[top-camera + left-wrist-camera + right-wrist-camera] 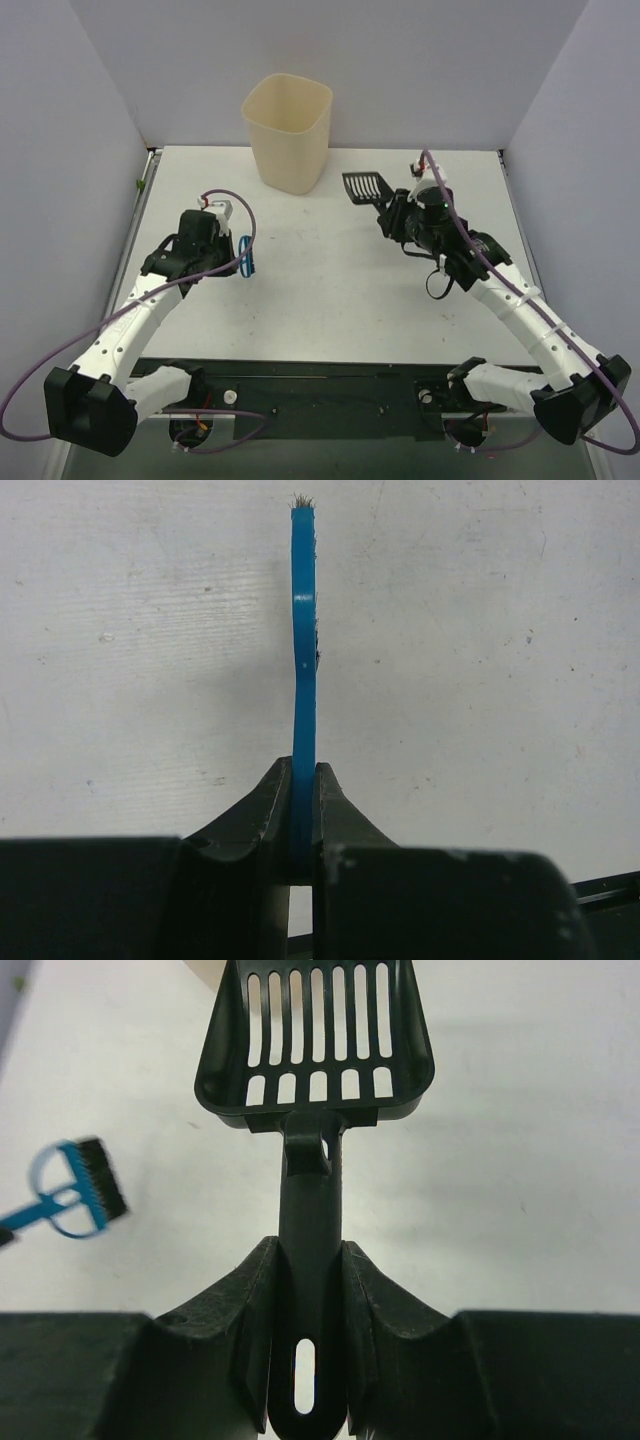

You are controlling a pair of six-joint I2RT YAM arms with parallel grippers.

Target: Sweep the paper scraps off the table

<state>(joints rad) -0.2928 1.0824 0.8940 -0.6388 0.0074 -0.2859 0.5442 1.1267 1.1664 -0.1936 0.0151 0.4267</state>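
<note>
Pinching the blue brush (304,630), the left fingers (255,810) sit well apart from the right fingers (385,1300), clamped on the slotted scoop (315,1040) aimed toward the cream bin (287,130); no paper scraps show on the bench (320,300).

Top camera: high above near edge, tilted down and forward; takes in whole table (330,300) out to bin (288,130) at far edge.
Left wrist camera: very close, looks along brush (303,660), edge-on, bare tabletop behind.
Right wrist camera: very close, looks along scoop (318,1040) toward far edge; same brush at its left.
Top view shares both tools.
</note>
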